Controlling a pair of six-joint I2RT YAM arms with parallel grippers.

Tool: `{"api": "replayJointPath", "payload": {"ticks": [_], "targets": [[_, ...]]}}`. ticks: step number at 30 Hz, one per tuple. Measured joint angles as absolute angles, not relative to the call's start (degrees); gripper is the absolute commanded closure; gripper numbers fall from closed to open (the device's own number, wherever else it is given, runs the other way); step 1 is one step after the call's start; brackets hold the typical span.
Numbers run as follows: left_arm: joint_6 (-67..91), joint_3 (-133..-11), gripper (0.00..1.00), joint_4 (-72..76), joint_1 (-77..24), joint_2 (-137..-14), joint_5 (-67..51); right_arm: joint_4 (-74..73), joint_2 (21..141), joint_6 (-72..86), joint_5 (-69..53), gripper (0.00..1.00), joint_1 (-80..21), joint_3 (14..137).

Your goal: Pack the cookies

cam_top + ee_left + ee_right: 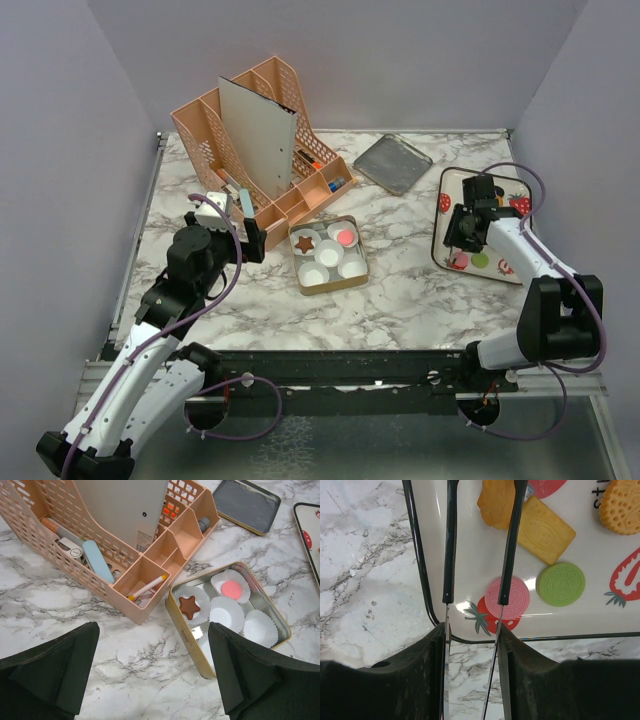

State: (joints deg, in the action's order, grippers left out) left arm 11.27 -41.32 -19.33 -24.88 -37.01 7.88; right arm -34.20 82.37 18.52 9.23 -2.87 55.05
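The marble table (pixel 400 300) carries a pink desk organizer (pixel 200 120) at its far left corner. A strawberry-print tray (pixel 600 555) lies along the right edge and a gold tin (pixel 186 639) sits mid-table. The tin's grey lid (pixel 392 162) lies by the far edge.

Most of the cookies (pixel 545 530) lie loose on the tray. A brown star (pixel 189 607) and a pink one (pixel 231 588) already sit in paper cups (pixel 224 612) in the tin, and the other three cups are empty.

The right claw (pixel 475 600) hangs over the tray's near left corner. Its thin fingers are partly apart with a golden-brown cookie between their tips. One blade crosses a pink round cookie (pixel 517 597); I cannot tell whether it touches it or hovers above.

The step looks like picking up the golden-brown cookie. To do it well, the claw should keep both blades astride the cookie. It should then drop low enough to catch the cookie's edge, close gently and lift straight up before swinging to an empty cup.

The tray's raised rim is close on two sides, and a square cookie (pixel 561 584) lies just beside, so a wide sweep could knock either.

The left claw (pixel 155 675) is spread wide and empty, above the table between the organizer and the tin, out of the way.
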Motion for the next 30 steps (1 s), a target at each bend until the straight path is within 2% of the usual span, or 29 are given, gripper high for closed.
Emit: {"api": "replayJointPath", "payload": {"ticks": [10,30], "targets": [[11.27,-41.32,0.01,-19.33,-24.88,-37.01,7.88,-34.35,80.77,17.85,1.56,0.58,-2.87,55.13],[11.27,-41.32,0.01,-19.33,-25.02,-36.91,7.88,-40.69,77.01,18.63,6.92,0.55,-2.87,55.22]]}}
